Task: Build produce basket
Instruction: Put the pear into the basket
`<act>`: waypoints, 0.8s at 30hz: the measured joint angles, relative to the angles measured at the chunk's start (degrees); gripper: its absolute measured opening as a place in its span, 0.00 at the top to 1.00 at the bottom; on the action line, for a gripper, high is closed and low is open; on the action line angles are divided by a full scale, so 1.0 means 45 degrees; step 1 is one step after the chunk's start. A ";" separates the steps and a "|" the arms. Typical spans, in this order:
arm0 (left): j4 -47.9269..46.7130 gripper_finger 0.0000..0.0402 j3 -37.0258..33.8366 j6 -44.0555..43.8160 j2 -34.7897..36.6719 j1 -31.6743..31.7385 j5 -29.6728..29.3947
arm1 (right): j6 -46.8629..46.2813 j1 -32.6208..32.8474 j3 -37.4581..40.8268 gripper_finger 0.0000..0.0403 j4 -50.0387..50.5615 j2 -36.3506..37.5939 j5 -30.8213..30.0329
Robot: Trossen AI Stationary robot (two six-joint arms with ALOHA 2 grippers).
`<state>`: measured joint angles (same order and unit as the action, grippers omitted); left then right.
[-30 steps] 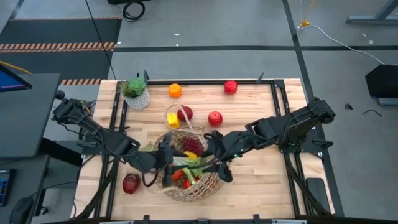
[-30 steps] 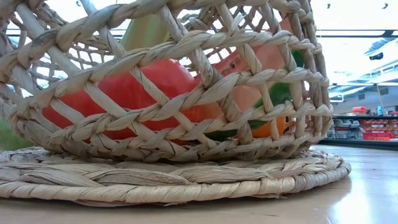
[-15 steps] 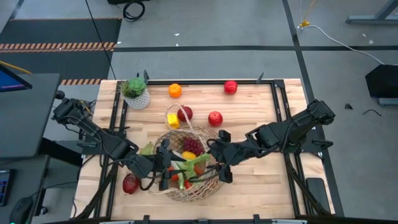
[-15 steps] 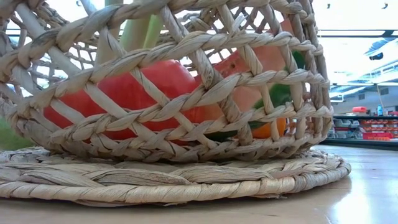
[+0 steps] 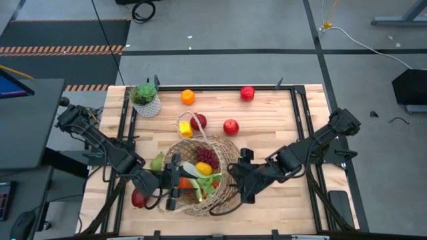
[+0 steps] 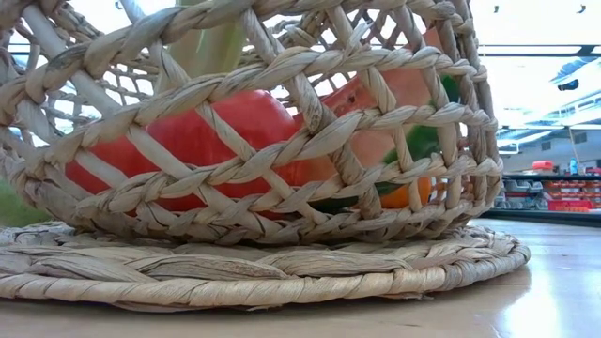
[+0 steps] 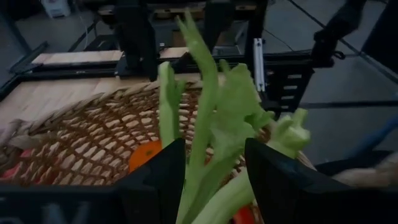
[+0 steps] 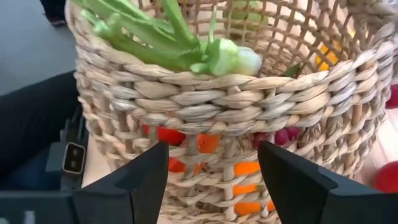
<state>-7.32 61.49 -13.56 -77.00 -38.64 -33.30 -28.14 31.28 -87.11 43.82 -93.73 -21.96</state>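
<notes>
step: placing the leek point(image 7: 208, 134) into the basket point(image 5: 227, 155), judged mid-task
left claw point(image 7: 214, 174): at the basket's left rim, pinching the leek stalk, leaves standing over the rim
right claw point(image 8: 211, 180): just outside the basket's right wall, fingers spread, holding nothing
basket: front centre of the desk point(image 5: 280, 120), holds grapes, lemon, orange and red items
next: probably lower the leek inside, then let go
loose count: red apples on desk 3 point(image 5: 231, 126), orange 1 point(image 5: 188, 97), pear 1 point(image 5: 157, 162)
other: potted plant point(image 5: 145, 99) far left corner
</notes>
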 joint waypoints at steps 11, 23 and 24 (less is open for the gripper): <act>-0.0601 0.57 0.1129 0.0609 0.1179 -0.1144 -0.1788 | -0.1339 0.1382 -0.0005 0.39 0.1959 0.0000 -0.0218; -0.8305 0.57 0.1725 -0.6607 0.2912 0.0141 -0.0874 | -0.4197 0.2951 0.2450 0.39 0.2497 0.0010 -0.0538; -0.8907 0.57 0.1695 -0.7276 0.3000 0.0206 -0.0596 | -0.4407 0.2965 0.2765 0.39 0.2474 0.0010 -0.0543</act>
<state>-47.40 69.12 -46.30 -63.50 -37.71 -35.98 -47.97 44.62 -74.67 54.96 -93.69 -24.40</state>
